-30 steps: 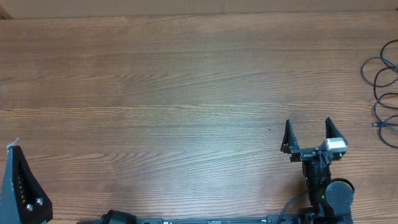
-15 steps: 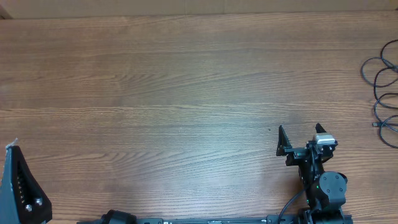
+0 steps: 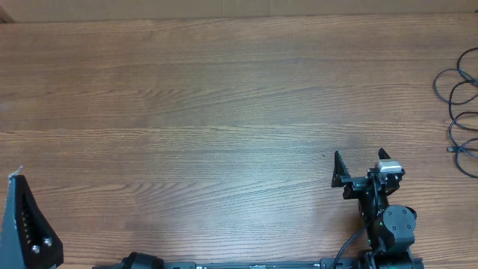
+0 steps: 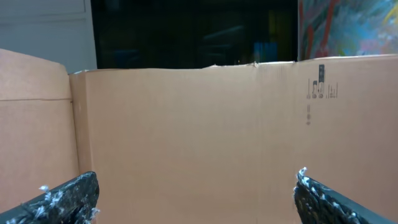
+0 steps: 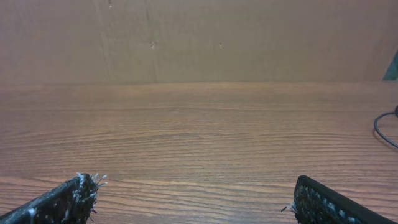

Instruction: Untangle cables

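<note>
The cables lie as thin black loops at the far right edge of the wooden table, partly cut off by the frame. A short curve of one cable shows at the right edge of the right wrist view. My right gripper is open near the front edge, well left of and nearer than the cables, with nothing between its fingers. Only one finger of my left arm shows at the front left corner. The left gripper is open and empty, facing a cardboard wall.
A brown cardboard wall stands along the table's far edge. In the left wrist view a cardboard panel fills the frame, with a dark window behind it. The arm bases and their thick black cables sit along the front edge.
My right gripper has moved down toward the table and turned slightly left over the first half second, then held still. The cables and left arm have not moved.
</note>
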Controlling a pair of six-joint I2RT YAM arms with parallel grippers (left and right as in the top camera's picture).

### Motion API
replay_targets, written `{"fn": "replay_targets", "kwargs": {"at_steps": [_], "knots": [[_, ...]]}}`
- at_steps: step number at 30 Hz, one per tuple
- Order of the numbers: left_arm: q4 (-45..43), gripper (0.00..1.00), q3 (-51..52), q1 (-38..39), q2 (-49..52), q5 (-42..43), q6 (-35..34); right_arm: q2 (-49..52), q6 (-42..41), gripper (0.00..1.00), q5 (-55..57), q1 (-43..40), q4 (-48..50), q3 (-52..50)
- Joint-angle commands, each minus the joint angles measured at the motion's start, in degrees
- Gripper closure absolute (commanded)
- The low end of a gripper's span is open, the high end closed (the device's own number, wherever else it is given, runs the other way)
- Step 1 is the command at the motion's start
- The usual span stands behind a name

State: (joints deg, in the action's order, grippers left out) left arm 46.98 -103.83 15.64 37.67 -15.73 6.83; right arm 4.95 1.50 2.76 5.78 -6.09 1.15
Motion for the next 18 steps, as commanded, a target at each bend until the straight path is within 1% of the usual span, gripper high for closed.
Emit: {"fn": "replay_targets", "kwargs": {"at_steps": [1,4,6,9,14,18], "knots": [[0.9,0.0,0.2,-0.2,0.4,-0.8,1.4,0.2,-0.2,0.0,-0.3,0.4,0.2,-0.1],[2.3,0.0,0.2,-0.2,0.4,-0.7,1.3,0.2,-0.2,0.0,-0.3,0.4,0.2,-0.1],[5.0,0.0,0.2,-0.2,0.4,0.3,0.7,0.2,-0.2,0.0,-0.3,0.4,0.2,-0.1],[8.8,0.0,0.2,-0.2,0.4,-1.4,1.1,0.2,-0.2,0.0,-0.3,0.4,0.2,-0.1],[18.4,0.0,1.0,-0.2,0.5,-0.4,1.0,0.2,-0.2,0.0,-0.3,0.4,0.2,-0.1],[19.7,0.0,3.8,-0.2,0.5,-0.8,3.4,0.2,-0.2,0.0,-0.3,0.4,0.2,-0.1]]}}
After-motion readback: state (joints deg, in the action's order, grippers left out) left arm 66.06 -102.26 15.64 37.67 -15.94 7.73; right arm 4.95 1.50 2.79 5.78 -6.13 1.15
